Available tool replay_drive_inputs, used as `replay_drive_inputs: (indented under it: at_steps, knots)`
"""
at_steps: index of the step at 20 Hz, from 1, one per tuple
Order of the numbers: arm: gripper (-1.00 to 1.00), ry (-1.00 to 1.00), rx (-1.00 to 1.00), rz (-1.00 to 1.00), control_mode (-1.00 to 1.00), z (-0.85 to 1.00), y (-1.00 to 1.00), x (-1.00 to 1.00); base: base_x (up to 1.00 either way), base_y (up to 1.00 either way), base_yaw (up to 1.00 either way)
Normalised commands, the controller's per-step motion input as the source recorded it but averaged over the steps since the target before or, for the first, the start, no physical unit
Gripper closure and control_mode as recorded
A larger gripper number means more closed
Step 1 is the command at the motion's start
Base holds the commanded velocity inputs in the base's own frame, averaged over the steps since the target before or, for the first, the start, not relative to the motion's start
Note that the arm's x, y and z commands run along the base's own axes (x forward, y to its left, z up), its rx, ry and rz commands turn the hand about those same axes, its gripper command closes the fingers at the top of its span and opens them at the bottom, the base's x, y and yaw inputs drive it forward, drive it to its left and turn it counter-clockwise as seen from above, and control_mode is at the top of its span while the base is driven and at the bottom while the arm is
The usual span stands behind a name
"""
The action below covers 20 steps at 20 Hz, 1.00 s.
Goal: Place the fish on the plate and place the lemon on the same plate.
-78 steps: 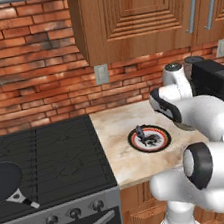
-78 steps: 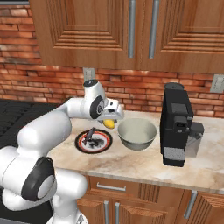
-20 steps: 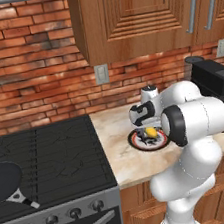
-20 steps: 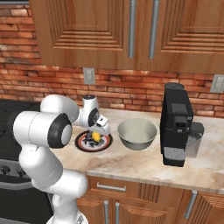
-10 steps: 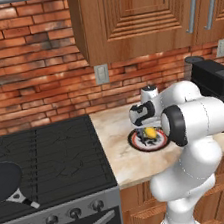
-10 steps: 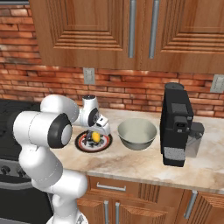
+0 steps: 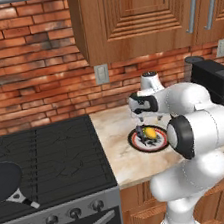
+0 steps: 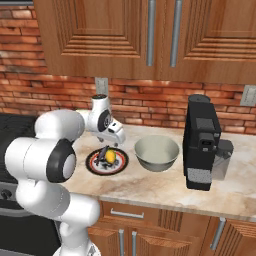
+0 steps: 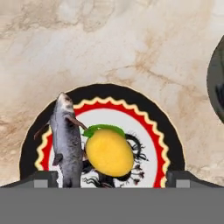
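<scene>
The plate [image 9: 151, 131] with its black rim and red-orange band lies on the marble counter. On it rest the slim grey fish [image 9: 65, 140] and, touching its side, the yellow lemon [image 9: 109, 152] with a green leaf. From the base views the plate [image 7: 160, 144] [image 8: 118, 170] holds the lemon [image 7: 150, 131] [image 8: 110, 157] and the fish [image 8: 102, 153]. My gripper [image 9: 112, 178] hangs just above the plate, open, one dark fingertip on each side of it and nothing between them. The hand [image 7: 141, 114] [image 8: 113, 136] points down over the plate.
A grey-green bowl [image 8: 157, 152] stands right beside the plate, its edge in the hand view [image 9: 216, 78]. A black coffee machine [image 8: 202, 142] is further right. Left of the counter lies the black stove [image 7: 45, 159] with a frying pan [image 7: 3, 182]. Wooden cabinets hang overhead.
About four seconds ago the gripper held the lemon beside the plate; now the lemon lies on the plate and the gripper is open. Over the last second the open gripper has moved up off the lemon.
</scene>
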Motion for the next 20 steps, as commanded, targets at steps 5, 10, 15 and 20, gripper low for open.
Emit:
replay_drive_inputs:
  at_steps: [5,10,15,20]
  knots:
    - [-1.0,0.0,0.0,0.0,-1.0,0.76,0.0,-0.76,0.0,0.0,0.0]
    - [-1.0,0.0,0.0,0.0,-1.0,0.61,0.0,-0.97,0.0,0.0,0.0]
    - [-1.0,0.0,0.0,0.01,-1.0,0.53,0.0,-1.0,0.0,0.0,0.0]
    - [-1.0,-0.02,0.0,0.05,-1.0,0.66,0.0,-0.98,0.0,0.0,0.0]
